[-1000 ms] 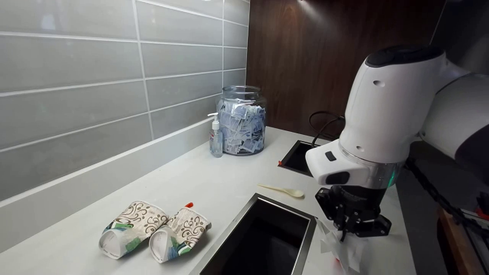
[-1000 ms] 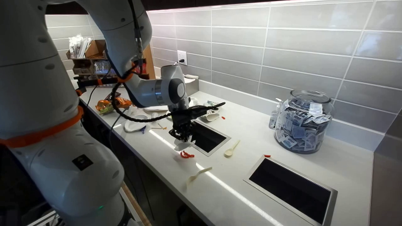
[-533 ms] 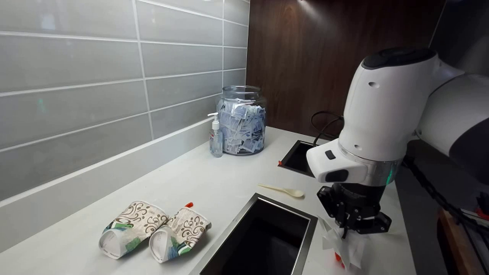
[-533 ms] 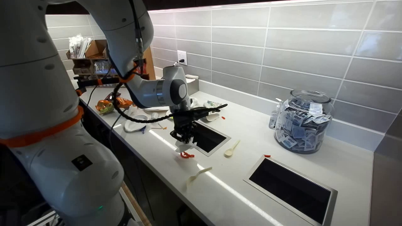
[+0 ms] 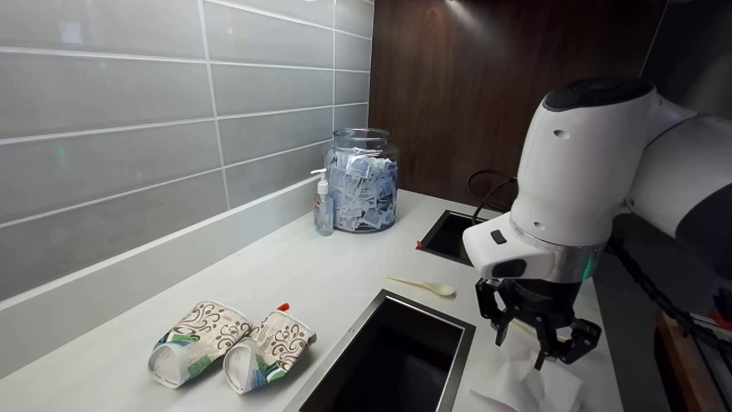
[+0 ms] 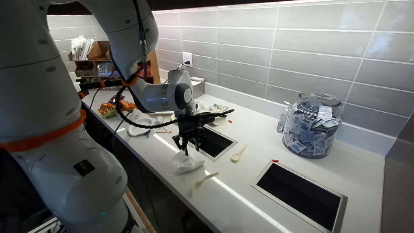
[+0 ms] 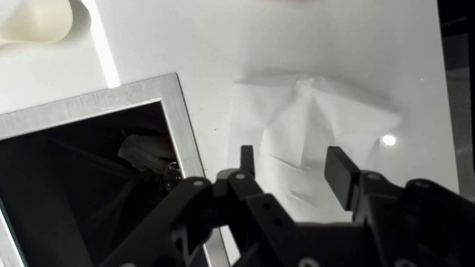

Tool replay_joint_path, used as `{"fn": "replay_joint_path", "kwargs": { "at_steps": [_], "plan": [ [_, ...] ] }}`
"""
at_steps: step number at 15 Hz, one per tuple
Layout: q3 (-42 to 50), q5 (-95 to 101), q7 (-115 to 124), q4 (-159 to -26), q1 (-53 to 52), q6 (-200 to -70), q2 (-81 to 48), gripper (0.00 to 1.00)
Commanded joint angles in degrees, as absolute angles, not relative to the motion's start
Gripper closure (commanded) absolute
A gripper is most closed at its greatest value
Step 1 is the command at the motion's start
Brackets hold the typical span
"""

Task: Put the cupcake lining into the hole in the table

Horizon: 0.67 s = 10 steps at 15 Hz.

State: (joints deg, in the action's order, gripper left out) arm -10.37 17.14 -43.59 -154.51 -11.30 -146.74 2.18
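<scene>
In both exterior views my gripper [image 5: 519,353] hangs just above a creased white paper [image 6: 187,164] on the counter. Its fingers stand apart in the wrist view, with nothing gripped and the same white paper [image 7: 285,129] spread below them. Right beside the paper is a hole in the table, framed by a metal rim [image 7: 169,87] and dark inside; some pale scrap [image 7: 143,150] lies within it. The cupcake lining is the creased white paper. Small red bits [image 6: 275,160] lie elsewhere on the counter.
Two crumpled patterned cups [image 5: 197,337] lie beyond the hole. A cream spoon [image 5: 437,288] and a pale strip [image 6: 203,181] rest nearby. A second hole's rim [image 6: 263,173], a glass jar [image 6: 312,129] of packets and a pump bottle [image 5: 323,212] stand farther along. Snack packets [image 6: 108,110] lie behind.
The jaws have opened and let go of the white paper, which dropped flat onto the counter. The red crumpled piece seen under it earlier is now covered.
</scene>
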Motion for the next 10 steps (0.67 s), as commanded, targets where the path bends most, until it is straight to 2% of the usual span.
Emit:
{"fn": "replay_joint_path", "kwargs": {
  "at_steps": [1, 3, 10],
  "plan": [
    [-10.24, 16.59, -44.53, -155.92, -11.27, -146.63, 3.14, 0.15],
    [-10.28, 16.62, -44.1, -156.39, -11.29, -146.84, 3.48, 0.01],
    [-10.76, 17.96, -42.23, -159.48, -11.62, -155.42, 2.55, 0.0]
  ]
}}
